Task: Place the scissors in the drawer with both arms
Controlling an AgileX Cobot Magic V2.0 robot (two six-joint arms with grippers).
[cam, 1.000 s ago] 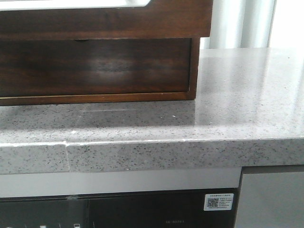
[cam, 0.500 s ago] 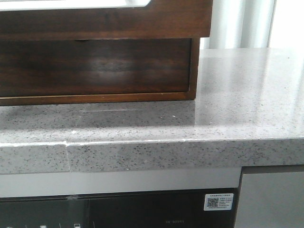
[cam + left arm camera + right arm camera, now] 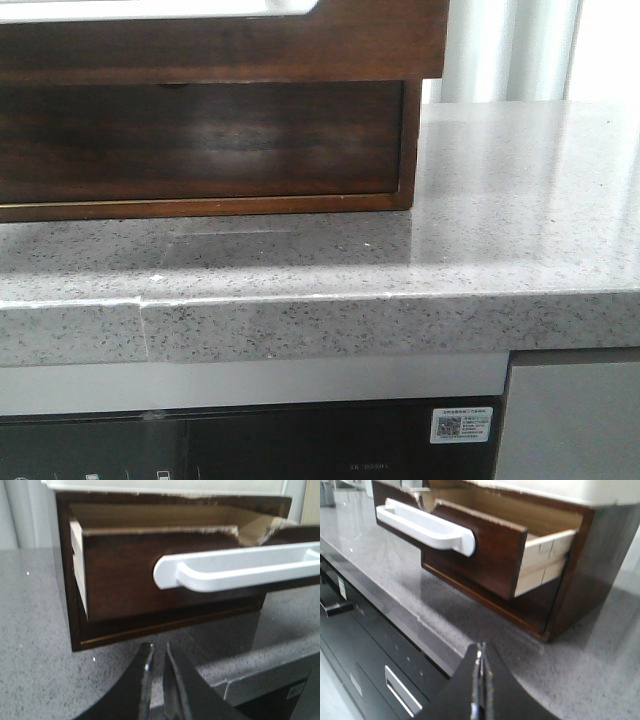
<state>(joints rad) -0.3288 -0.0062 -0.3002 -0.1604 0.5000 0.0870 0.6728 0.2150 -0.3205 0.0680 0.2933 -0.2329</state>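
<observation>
Counter point(image 3: 520, 200): grey speckled stone, front lip running 9 to 3 o'clock across the front view, with a seam in the lip at about 8 o'clock. The slab is bare from the cabinet's right side out toward 3 o'clock, and a bare strip lies between cabinet base and lip.

Wooden cabinet point(image 3: 200, 140): dark brown, sits on the counter at 10–11 o'clock in the front view; its base edge is set back from the lip.

Drawer point(image 3: 130, 575): pulled out of the cabinet, pale wood side walls exposed, top open. In the front view it overhangs the cabinet front along the top edge, at 12 o'clock. White bar handle point(image 3: 235, 570) on its front.

Left claw point(image 3: 156, 680): over the counter, in front of the cabinet base, fingers nearly together with a thin gap, holding nothing.

Right claw point(image 3: 480, 680): fingers pressed closed, empty, above the counter lip near the cabinet's corner.

Scissors: not seen in any view
</observation>
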